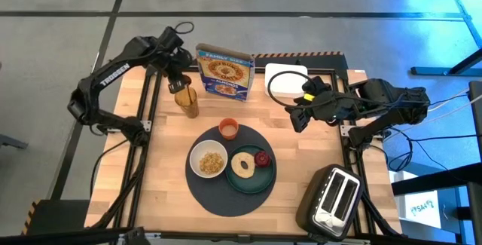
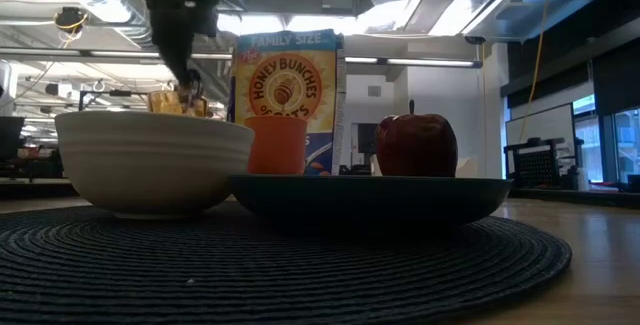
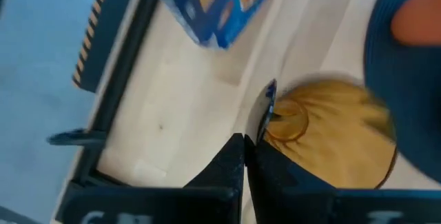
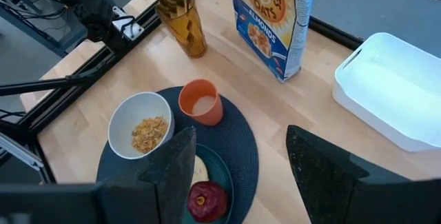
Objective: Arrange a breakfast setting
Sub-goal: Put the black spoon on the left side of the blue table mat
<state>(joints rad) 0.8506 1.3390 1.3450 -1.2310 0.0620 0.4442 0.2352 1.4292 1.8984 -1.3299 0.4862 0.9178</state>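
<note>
1. Up top, we see the left gripper (image 1: 181, 85) over the amber glass (image 1: 187, 102), fingers pinched together on something thin at its rim; what it is, we cannot tell.
2. Our right gripper (image 1: 299, 117) hangs with jaws spread, beside the white bin (image 1: 285, 83).
3. Between them the mat (image 1: 218, 196) carries the bowl (image 1: 208, 159), orange cup (image 1: 229, 129) and plate (image 1: 252, 183), with bagel (image 1: 244, 163) and fruit (image 1: 261, 158) on the plate.
4. Behind stands the cereal box (image 1: 224, 71); the toaster (image 1: 334, 197) sits near the corner.

left end effector (image 1: 181, 85) fingers closed, pointing down | right end effector (image 1: 299, 114) fingers spread, raised
</note>
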